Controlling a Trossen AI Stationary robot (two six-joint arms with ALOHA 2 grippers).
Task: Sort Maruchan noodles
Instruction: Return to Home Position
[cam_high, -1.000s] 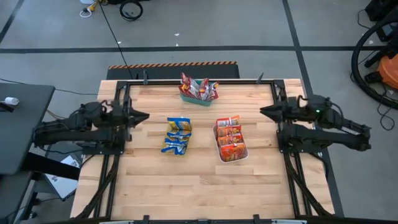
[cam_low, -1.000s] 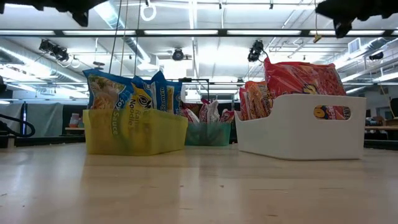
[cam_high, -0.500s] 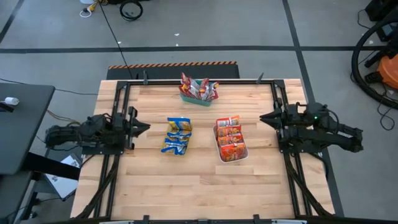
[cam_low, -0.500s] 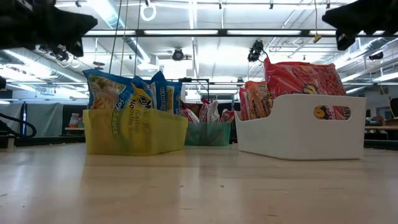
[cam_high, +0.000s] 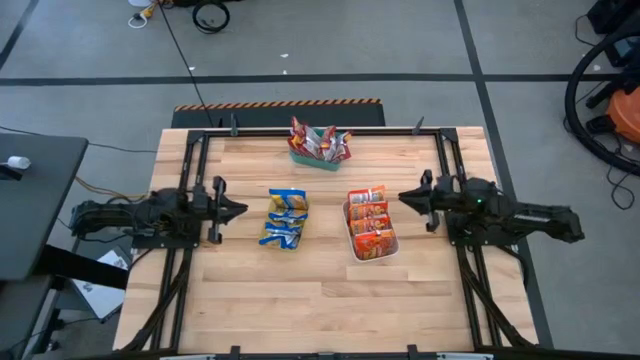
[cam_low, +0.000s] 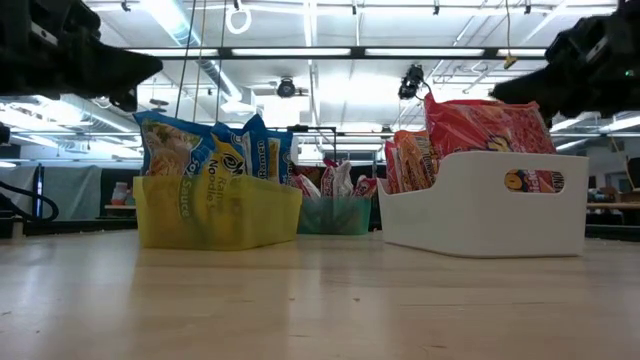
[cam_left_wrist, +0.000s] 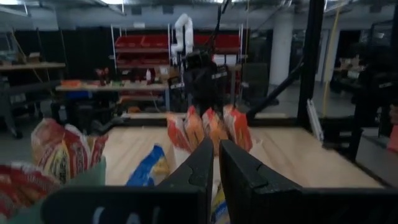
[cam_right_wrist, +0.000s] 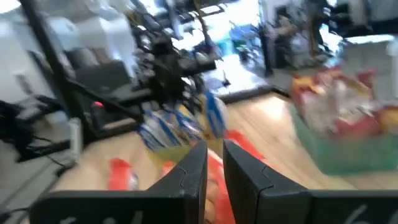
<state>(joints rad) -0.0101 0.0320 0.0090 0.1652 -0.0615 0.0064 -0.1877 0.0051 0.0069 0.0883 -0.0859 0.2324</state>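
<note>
From above, the left end effector (cam_high: 236, 209) lies low and level, well left of the white bin (cam_high: 348, 222). Its arm stretches flat from the edge of the worktop (cam_high: 320, 300) and points toward the bin. The right end effector (cam_high: 405, 197) sits just right of the bin, its arm equally flat and aimed at it. Orange-red noodle packets (cam_high: 371, 225) fill the white bin. Blue-and-yellow packets (cam_high: 285, 217) sit to its left, and red-and-white packets (cam_high: 320, 141) stand in a green tray (cam_high: 318, 163) behind it and to the left.

At worktop height, the white bin is smooth moulded plastic with rounded corners and an oval handle hole (cam_low: 535, 181). Crinkly orange-red packets rise above its rim. A translucent yellow tray (cam_low: 215, 212) holds the blue packets left of it (the green tray shows between the two, farther back). Dark arm parts hang above either side, touching nothing.

Past the left wrist, the two dark fingers (cam_left_wrist: 202, 165) nearly meet, leaving a narrow slit with nothing in it.

Past the right wrist, the fingers (cam_right_wrist: 189, 171) stand just as narrow and empty.
</note>
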